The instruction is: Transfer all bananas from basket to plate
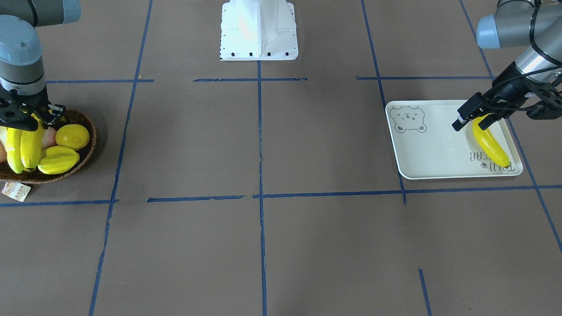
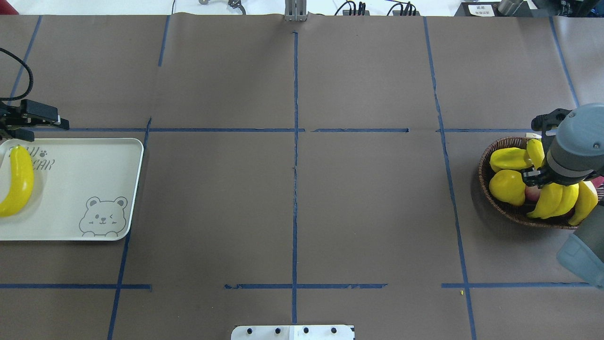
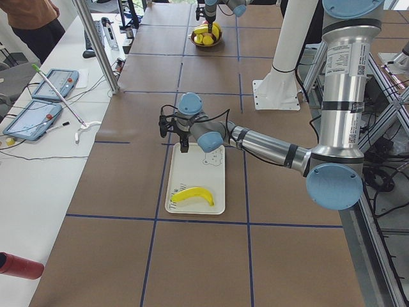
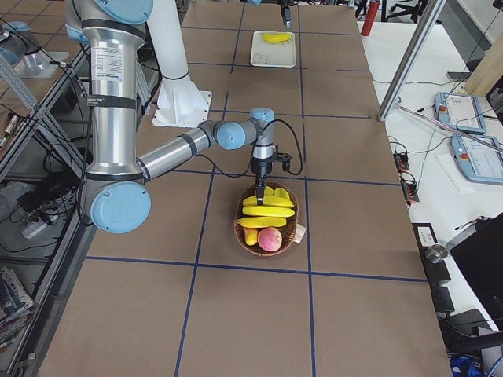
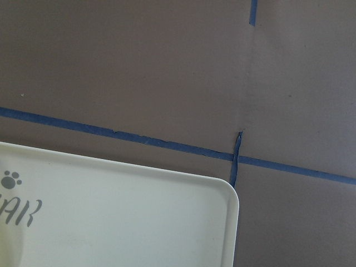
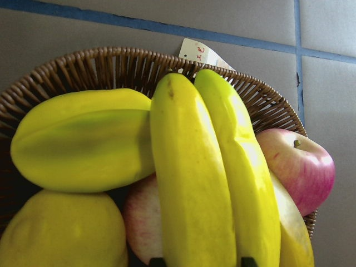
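One banana (image 1: 491, 142) rests on the plate (image 1: 434, 149) near the open left gripper (image 1: 470, 124); right gripper (image 1: 26, 123) is closing on a banana (image 6: 192, 178) in the basket (image 6: 111, 64).

Probably a robotics lab: tape-gridded table (image 3: 192, 256), teach pendants (image 3: 56, 83) on side bench (image 3: 25, 185).

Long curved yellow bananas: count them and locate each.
4 bananas: one on the white rectangular bear-print tray; three in the brown woven wicker basket. Others may be hidden.
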Action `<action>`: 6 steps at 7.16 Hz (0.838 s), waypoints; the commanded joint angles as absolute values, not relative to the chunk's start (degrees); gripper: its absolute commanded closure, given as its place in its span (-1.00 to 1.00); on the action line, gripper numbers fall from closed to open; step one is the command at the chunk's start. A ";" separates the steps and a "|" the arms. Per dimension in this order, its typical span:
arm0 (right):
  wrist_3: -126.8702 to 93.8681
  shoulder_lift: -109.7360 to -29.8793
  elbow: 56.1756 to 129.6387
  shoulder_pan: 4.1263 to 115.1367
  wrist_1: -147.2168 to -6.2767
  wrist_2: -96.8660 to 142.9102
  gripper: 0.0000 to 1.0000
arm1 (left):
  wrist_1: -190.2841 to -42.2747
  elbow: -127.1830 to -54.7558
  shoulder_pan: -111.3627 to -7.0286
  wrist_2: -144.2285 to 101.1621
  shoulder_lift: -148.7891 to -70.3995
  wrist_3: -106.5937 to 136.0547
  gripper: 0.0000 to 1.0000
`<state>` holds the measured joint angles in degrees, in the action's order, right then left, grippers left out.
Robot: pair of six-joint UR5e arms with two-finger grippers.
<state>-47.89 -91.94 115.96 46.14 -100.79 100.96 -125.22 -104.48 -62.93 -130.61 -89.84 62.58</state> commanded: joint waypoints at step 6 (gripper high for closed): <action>-39.99 -84.14 125.51 55.72 -110.22 116.51 0.98 | -125.24 -103.54 -62.75 -130.69 -90.00 62.58 -1.00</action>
<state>-40.54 -87.61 124.55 54.88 -109.54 112.16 -125.17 -103.89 -62.82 -130.62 -89.91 62.58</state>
